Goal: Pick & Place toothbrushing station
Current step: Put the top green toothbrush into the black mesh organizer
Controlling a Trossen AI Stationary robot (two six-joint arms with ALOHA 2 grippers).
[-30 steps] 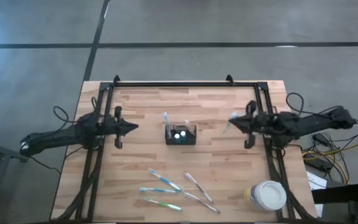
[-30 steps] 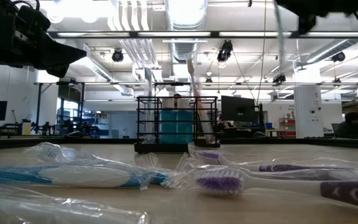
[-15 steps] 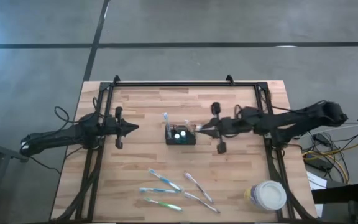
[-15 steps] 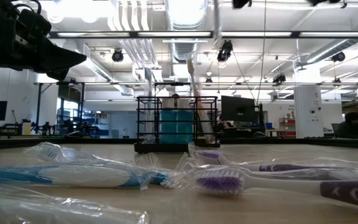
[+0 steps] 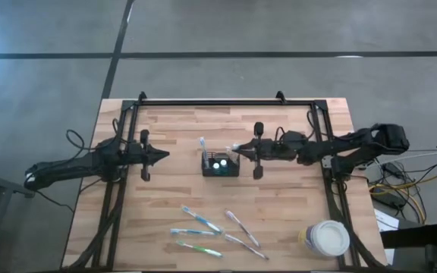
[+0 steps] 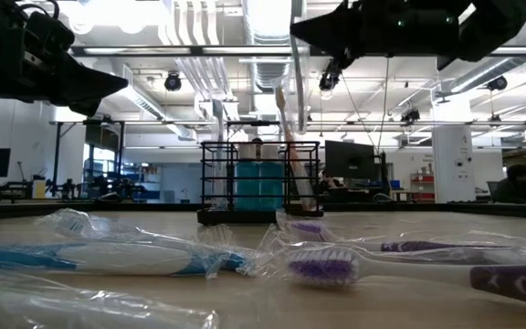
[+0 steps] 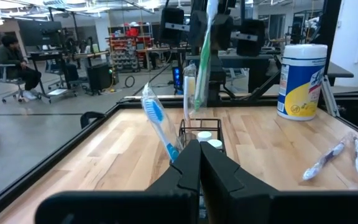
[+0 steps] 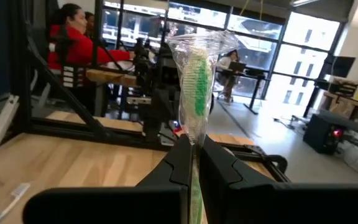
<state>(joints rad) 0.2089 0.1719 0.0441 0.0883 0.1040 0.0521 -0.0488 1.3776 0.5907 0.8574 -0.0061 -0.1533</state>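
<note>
Right wrist view: right gripper (image 8: pixel 193 149) clamped on a wrapped green toothbrush (image 8: pixel 196 81), held upright over the caddy (image 5: pixel 220 164) at mid-table, presumably for dropping in. Left gripper (image 5: pixel 165 155) closed, empty, parked beside. Five more toothbrushes (image 5: pixel 203 221) lying near the front edge.

Toothbrushes (image 5: pixel 202 220): 8 total. Approx. 5 wrapped ones loose nr front edge of counter (image 5: pixel 173 125), 1 blue toothbrush (image 5: pixel 202 143) and 1 other upright in caddy (image 5: pixel 234 169), 1 green toothbrush (image 8: pixel 194 87) pinched in right claw (image 5: pixel 236 149). Caddy: 1. White-capped tubes (image 5: pixel 220 161): 2, inside caddy. White-lidded tub (image 5: pixel 326 238): 1, front right corner. Claws: 2, incl. left claw (image 5: pixel 165 155).
</note>
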